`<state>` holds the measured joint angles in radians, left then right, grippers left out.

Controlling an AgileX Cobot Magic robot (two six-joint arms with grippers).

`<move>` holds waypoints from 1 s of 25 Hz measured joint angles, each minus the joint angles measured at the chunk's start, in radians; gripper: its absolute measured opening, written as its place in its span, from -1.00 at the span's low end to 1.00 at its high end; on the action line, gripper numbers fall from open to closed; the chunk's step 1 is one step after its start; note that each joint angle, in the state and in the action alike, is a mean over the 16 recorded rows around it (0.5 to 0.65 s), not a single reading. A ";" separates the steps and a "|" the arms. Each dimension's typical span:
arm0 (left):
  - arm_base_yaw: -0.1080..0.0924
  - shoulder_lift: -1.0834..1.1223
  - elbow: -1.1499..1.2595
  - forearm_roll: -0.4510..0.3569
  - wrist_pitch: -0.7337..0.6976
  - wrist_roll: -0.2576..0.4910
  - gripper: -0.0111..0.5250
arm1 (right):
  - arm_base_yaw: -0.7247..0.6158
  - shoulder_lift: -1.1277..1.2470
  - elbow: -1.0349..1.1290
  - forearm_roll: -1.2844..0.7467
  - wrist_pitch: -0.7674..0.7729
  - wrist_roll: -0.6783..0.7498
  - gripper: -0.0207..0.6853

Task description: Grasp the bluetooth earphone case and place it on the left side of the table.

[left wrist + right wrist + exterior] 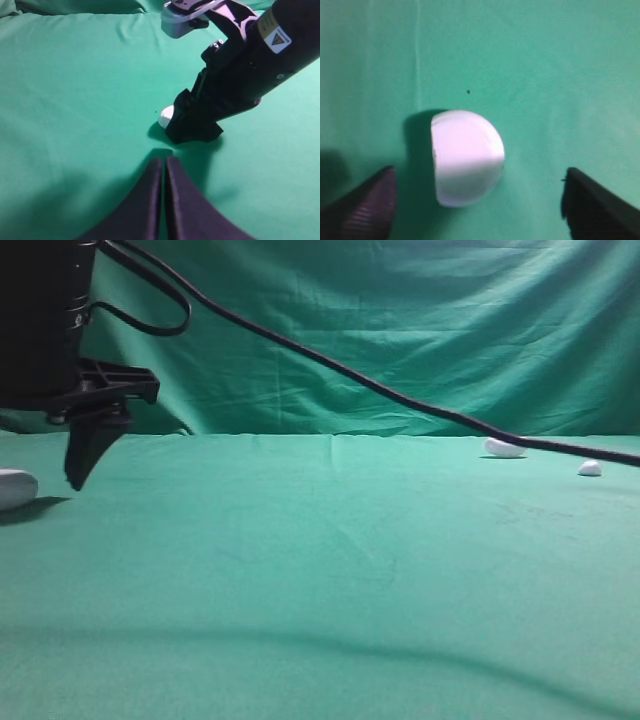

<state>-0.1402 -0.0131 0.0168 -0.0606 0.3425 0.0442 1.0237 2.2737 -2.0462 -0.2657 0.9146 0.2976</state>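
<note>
The bluetooth earphone case (467,157) was seen lying on the green cloth of the tabletop (330,570), at the far left edge of the exterior high view, where only its rounded end was shown. In the right wrist view it was found between the two fingers of the right tool (479,172), which were spread wide apart; bare cloth was visible on both sides of the case, so it was touched by neither finger. Whether the case was shut or what it held could not be told. In the left wrist view the fingers of the left tool (163,190) were pressed together with nothing between them, and the right arm was seen just beyond them, slanted down over the case. Three white things were counted in all: the case, and two smaller white pieces, an elongated lump (503,448) and a pebble-like piece (590,468), well apart from it at the far right. One black cable (380,388) was hung across the scene. A green curtain (400,330) of matching cloth was draped behind the tabletop.
</note>
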 joint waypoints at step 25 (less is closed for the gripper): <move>0.000 0.000 0.000 0.000 0.000 0.000 -0.96 | -0.056 -0.749 0.256 -0.065 0.345 -0.058 -0.94</move>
<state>-0.1402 -0.0131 0.0168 -0.0606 0.3425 0.0442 0.9676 1.5249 -1.7901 -0.3307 1.2596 0.2399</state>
